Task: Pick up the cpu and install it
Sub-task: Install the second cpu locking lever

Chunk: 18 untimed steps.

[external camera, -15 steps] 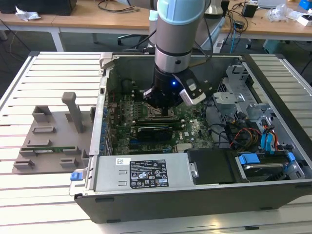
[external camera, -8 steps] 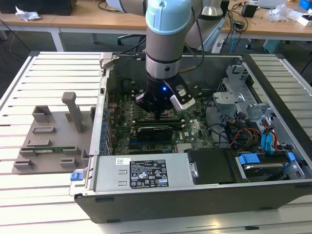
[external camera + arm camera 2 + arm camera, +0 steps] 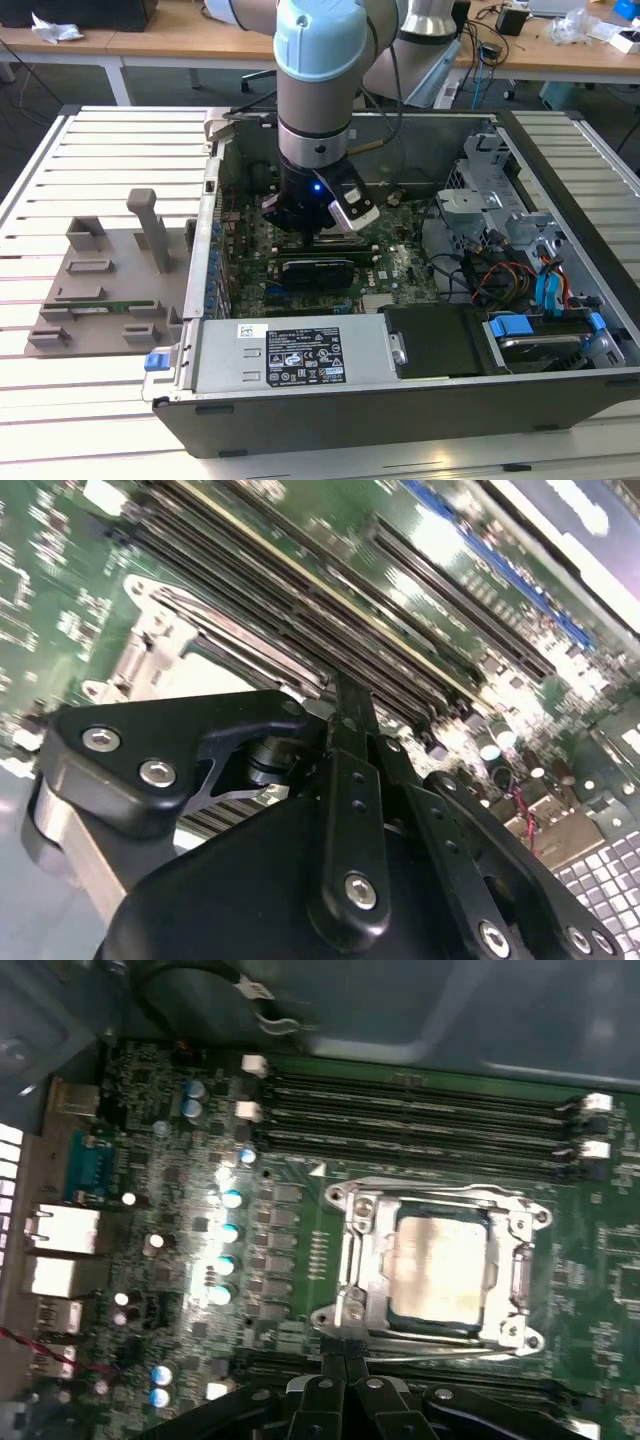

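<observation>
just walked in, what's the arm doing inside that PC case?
The arm has its claw lowered into the open computer case, just above the motherboard. In the first wrist view the cpu already sits inside the metal socket frame, with the claw closed and empty right at the frame's edge. Memory slots run beside the socket.

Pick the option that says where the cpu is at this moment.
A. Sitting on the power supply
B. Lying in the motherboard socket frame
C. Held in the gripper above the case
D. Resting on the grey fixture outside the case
B: in the first wrist view the cpu lies flat inside the metal socket frame on the motherboard, with the gripper just beside the frame's edge.
</observation>
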Motion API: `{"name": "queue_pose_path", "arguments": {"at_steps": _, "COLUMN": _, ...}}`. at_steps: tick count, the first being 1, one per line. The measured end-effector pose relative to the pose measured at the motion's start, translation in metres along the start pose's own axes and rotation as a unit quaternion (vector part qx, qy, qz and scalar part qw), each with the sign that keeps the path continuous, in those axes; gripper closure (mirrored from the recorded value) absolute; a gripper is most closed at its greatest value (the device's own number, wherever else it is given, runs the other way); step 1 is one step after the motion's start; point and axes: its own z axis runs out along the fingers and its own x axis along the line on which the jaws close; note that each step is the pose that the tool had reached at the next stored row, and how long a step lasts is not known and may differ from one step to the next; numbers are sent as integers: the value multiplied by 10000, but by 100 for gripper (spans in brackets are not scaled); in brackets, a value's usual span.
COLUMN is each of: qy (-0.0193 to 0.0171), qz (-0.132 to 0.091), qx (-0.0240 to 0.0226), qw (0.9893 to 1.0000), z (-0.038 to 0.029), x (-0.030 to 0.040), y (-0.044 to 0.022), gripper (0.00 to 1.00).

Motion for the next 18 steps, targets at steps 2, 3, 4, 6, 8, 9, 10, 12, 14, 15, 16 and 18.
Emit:
{"name": "queue_pose_path", "arguments": {"at_steps": 2, "qy": -4, "qz": 0, "qx": -37, "qw": 10000, "z": 12, "x": 49, "y": 4, "gripper": 89}}
{"name": "queue_pose_path", "arguments": {"at_steps": 3, "qy": -6, "qz": 1, "qx": -62, "qw": 10000, "z": 18, "x": 67, "y": 6, "gripper": 89}}
{"name": "queue_pose_path", "arguments": {"at_steps": 4, "qy": -8, "qz": 1, "qx": -78, "qw": 10000, "z": 23, "x": 72, "y": 7, "gripper": 89}}
{"name": "queue_pose_path", "arguments": {"at_steps": 6, "qy": -12, "qz": -1, "qx": -112, "qw": 9999, "z": 40, "x": 76, "y": 10, "gripper": 89}}
{"name": "queue_pose_path", "arguments": {"at_steps": 8, "qy": -14, "qz": 0, "qx": -134, "qw": 9999, "z": 61, "x": 77, "y": 13, "gripper": 89}}
{"name": "queue_pose_path", "arguments": {"at_steps": 9, "qy": -15, "qz": 0, "qx": -140, "qw": 9999, "z": 67, "x": 76, "y": 15, "gripper": 89}}
{"name": "queue_pose_path", "arguments": {"at_steps": 10, "qy": -16, "qz": 1, "qx": -144, "qw": 9999, "z": 72, "x": 76, "y": 18, "gripper": 89}}
{"name": "queue_pose_path", "arguments": {"at_steps": 12, "qy": -16, "qz": -1, "qx": -155, "qw": 9999, "z": 81, "x": 75, "y": 31, "gripper": 89}}
{"name": "queue_pose_path", "arguments": {"at_steps": 14, "qy": -17, "qz": -3, "qx": -158, "qw": 9999, "z": 86, "x": 73, "y": 46, "gripper": 89}}
{"name": "queue_pose_path", "arguments": {"at_steps": 15, "qy": -18, "qz": -3, "qx": -160, "qw": 9999, "z": 90, "x": 72, "y": 49, "gripper": 89}}
{"name": "queue_pose_path", "arguments": {"at_steps": 16, "qy": -17, "qz": -4, "qx": -162, "qw": 9999, "z": 101, "x": 71, "y": 52, "gripper": 89}}
{"name": "queue_pose_path", "arguments": {"at_steps": 18, "qy": -17, "qz": -3, "qx": -164, "qw": 9999, "z": 116, "x": 70, "y": 51, "gripper": 89}}
